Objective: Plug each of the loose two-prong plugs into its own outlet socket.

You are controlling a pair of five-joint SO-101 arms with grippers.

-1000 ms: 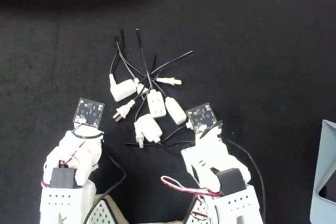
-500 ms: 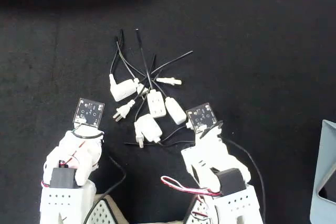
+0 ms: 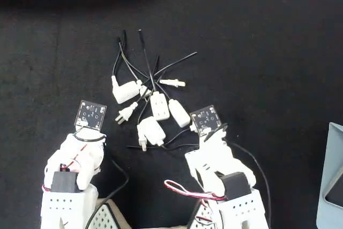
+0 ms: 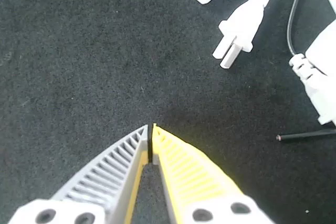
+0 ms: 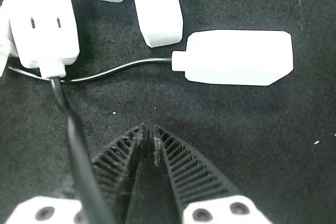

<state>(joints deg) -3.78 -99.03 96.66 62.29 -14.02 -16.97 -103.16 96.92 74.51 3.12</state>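
My left end effector [image 4: 151,129] sits clenched, empty, near a two-prong plug [image 4: 244,22]; my right end effector [image 5: 149,129] likewise, near a slotted outlet socket [image 5: 44,22].

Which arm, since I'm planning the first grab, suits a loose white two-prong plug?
Left: a white two-prong plug lies just ahead of the left gripper; the right gripper faces white socket blocks.

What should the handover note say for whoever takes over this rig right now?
Left gripper: shut, empty, over the table near a loose two-prong plug with bare prongs.
Right gripper: shut, empty, close to an outlet socket in the central pile.
Done: nothing visibly plugged in.
Left: pick up each plug and seat it in its own socket.
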